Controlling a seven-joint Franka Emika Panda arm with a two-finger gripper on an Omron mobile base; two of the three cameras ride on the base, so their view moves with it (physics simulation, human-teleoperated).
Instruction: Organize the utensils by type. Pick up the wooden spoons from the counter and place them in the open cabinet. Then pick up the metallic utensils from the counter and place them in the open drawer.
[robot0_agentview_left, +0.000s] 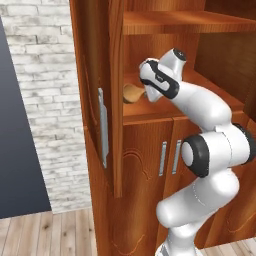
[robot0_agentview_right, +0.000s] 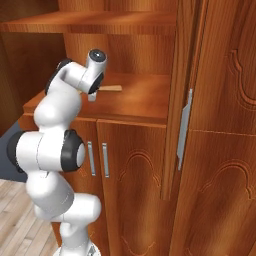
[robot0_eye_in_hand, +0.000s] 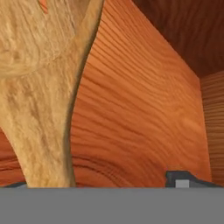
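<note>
The claw (robot0_eye_in_hand: 105, 183) is standing wide open inside the open cabinet (robot0_agentview_left: 150, 22), gripping nothing; a wooden spoon (robot0_eye_in_hand: 39, 109) is lying on the shelf (robot0_agentview_right: 145, 97) just beneath it. The spoon's bowl is sitting near the shelf's front edge; bare shelf is stretching beside it.

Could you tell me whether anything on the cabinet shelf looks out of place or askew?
Nothing stands out. A wooden spoon lies flat on the shelf of the open cabinet, bowl toward the left side and handle toward the right. The gripper hangs right above it with its jaws open, and no damage shows.

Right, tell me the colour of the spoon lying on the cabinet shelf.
Light-brown wood, with visible grain: the wooden spoon shows best in the hand view.
</note>
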